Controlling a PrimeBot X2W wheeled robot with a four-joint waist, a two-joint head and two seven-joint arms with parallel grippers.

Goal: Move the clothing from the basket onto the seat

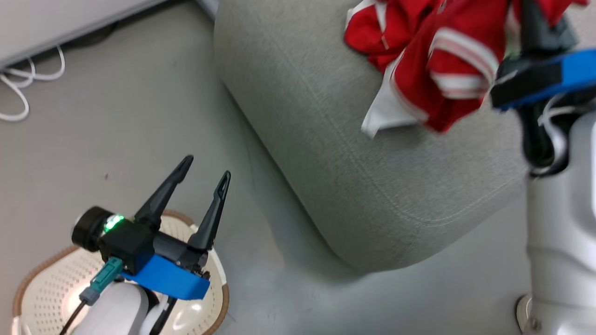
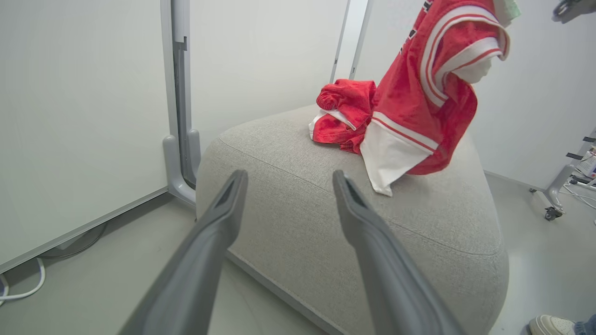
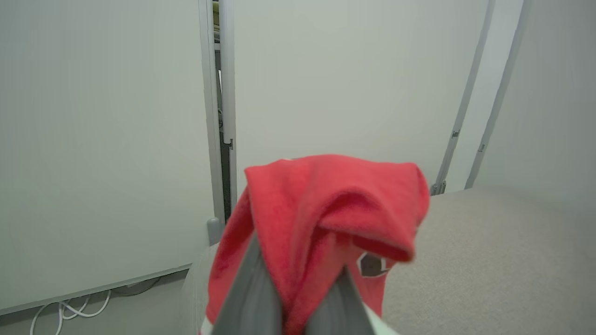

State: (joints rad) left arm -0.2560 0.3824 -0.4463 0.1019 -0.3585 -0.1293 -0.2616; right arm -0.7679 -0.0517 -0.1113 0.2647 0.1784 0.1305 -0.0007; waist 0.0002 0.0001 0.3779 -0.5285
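Head view: the seat runs as a broad light-grey cushion with a rounded corner and a seam line along its edge. Above the seat's top, the right fingers are pressed together on a fold of one red garment. It hangs from them with its white-striped sleeve band and white lower panel drooping toward the cushion. In the left wrist view the white corner of this garment reaches down to the seat's top surface; whether it rests there or hangs just above cannot be told. The second red garment lies crumpled on the seat, just behind the hanging one and touching it.

The left fingers are spread wide and hold nothing. They hover over the grey floor off the seat's rounded corner, well apart from the clothing. In the left wrist view they point toward the seat's near edge.

The basket stands on the floor beside the seat and apart from it, under the left wrist, its cream perforated wall and brown rim band showing around the arm. White cables lie on the floor farther from the seat, along a pale wall panel. A pale shoe shows on the floor off the seat's near right side.
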